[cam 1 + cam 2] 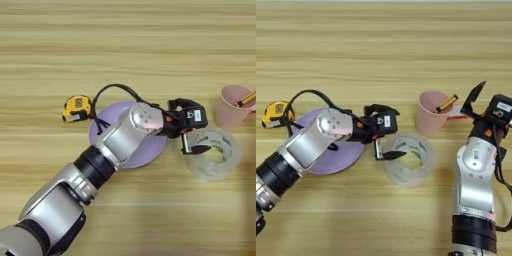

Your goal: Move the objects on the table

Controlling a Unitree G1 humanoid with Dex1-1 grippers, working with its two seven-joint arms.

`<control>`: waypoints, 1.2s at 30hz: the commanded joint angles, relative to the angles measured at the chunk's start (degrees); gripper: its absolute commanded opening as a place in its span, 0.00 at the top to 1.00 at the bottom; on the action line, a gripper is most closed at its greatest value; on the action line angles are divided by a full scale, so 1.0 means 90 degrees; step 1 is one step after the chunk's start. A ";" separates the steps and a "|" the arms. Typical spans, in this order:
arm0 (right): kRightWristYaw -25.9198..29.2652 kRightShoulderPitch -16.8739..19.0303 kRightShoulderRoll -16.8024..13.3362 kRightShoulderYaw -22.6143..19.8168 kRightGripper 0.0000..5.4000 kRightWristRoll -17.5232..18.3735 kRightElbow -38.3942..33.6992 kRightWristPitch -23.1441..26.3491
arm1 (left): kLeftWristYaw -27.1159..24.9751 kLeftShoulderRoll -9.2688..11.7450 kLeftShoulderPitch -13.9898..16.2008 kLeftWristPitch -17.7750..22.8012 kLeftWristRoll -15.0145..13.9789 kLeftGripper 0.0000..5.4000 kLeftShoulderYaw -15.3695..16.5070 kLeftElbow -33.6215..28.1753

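Centrally, clear tape roll [408,159] lies flat on the desk [384,45], between lilac plate [331,150] and pink cup [431,112] holding a pencil [446,104]; left end effector [387,150], fingers spread, straddles its near rim, gripping nothing yet. Risk: a light, slick roll may skid toward the cup if one finger lands first. Tape measure [77,107] sits beyond the plate; right end effector [473,102] waits open beside the cup.

Wood, plastic and metal under my arms

My table [125,40] is matt wood-grain; on it, my tape roll [408,159] is glossy clear plastic, my pink cup [431,114] smooth plastic, my arm shells brushed silver metal.
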 commanded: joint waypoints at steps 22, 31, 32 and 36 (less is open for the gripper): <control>-0.0226 0.0026 0.0433 0.0125 0.00 -0.0269 -0.0702 0.0214 | -0.0238 -0.0032 -0.0645 -0.0608 0.1210 0.19 -0.0868 0.2423; -0.0256 0.0045 0.0485 0.0124 0.00 -0.0286 -0.0841 0.0285 | -0.0267 -0.0086 -0.0666 -0.0861 0.1317 0.30 -0.0751 0.2709; -0.0259 0.0045 0.0486 0.0123 0.00 -0.0287 -0.0841 0.0285 | -0.0283 -0.0091 -0.0660 -0.0872 0.1300 0.31 -0.0729 0.2699; -0.0257 0.0041 0.0480 0.0113 0.00 -0.0284 -0.0836 0.0288 | -0.0323 -0.0103 -0.0632 -0.0899 0.1307 0.37 -0.0696 0.2689</control>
